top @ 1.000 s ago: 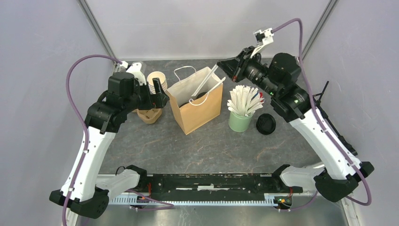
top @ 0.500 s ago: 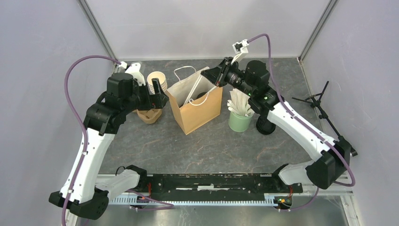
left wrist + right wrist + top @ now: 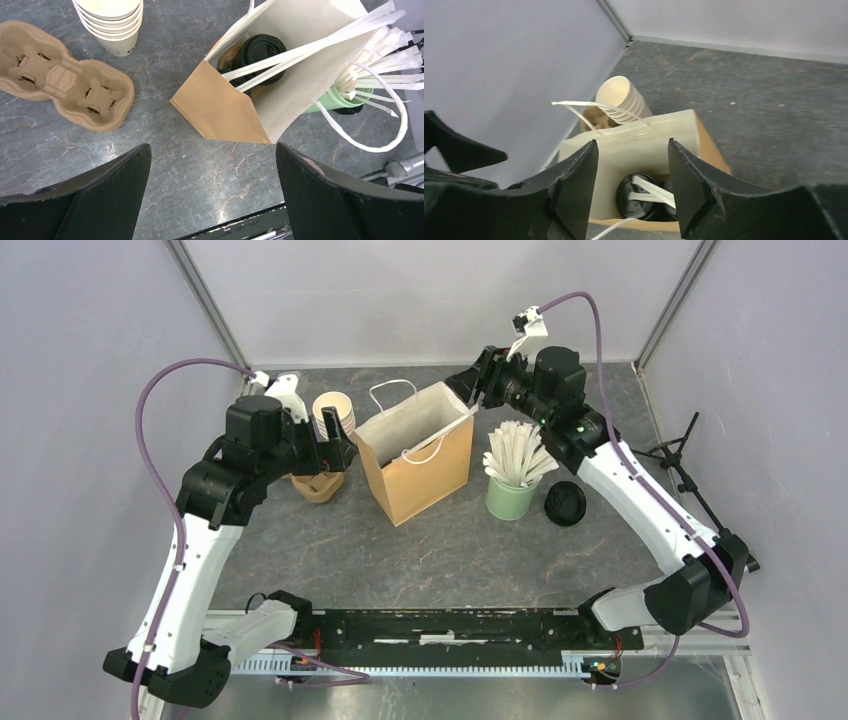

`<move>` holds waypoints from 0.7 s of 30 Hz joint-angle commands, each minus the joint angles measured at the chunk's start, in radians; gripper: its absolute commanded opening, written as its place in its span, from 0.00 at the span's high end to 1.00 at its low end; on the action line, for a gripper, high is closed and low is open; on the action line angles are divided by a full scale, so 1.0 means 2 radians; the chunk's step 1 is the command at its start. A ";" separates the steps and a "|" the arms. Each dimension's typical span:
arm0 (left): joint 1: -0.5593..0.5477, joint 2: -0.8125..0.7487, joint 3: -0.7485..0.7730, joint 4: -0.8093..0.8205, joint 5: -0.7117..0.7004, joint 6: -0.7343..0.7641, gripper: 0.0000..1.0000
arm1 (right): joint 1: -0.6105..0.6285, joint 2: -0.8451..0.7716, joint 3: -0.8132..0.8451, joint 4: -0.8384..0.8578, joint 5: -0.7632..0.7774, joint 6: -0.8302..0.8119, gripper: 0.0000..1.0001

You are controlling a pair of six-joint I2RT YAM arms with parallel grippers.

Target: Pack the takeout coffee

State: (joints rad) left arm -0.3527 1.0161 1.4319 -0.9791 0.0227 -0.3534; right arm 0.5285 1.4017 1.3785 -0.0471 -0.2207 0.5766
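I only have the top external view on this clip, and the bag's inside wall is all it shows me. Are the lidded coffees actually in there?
Observer: Yes. The left wrist view looks straight down into the brown paper bag, and a black lid sits at the bottom.
Operator: Just one?
Observer: The right wrist view shows two black lids side by side in the bag, with white paper-wrapped straws lying across them. Only the lids show, not the cup walls.
Operator: Are the right fingers gripping anything?
Observer: No. The right fingers stand apart above the bag's mouth with nothing between them.
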 commanded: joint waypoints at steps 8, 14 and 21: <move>0.003 -0.009 0.035 0.024 -0.002 0.026 0.00 | -0.011 -0.047 0.092 -0.189 0.070 -0.211 0.02; 0.003 -0.050 0.010 0.132 0.020 0.027 0.00 | -0.011 -0.112 0.037 -0.191 0.125 -0.217 0.02; 0.003 -0.080 -0.023 0.194 0.061 0.027 0.00 | -0.011 -0.173 -0.035 -0.206 0.175 -0.172 0.02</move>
State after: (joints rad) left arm -0.3527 0.8806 1.4250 -0.7227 0.0757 -0.3439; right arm 0.5083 1.0992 1.3811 -0.4381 0.0406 0.1875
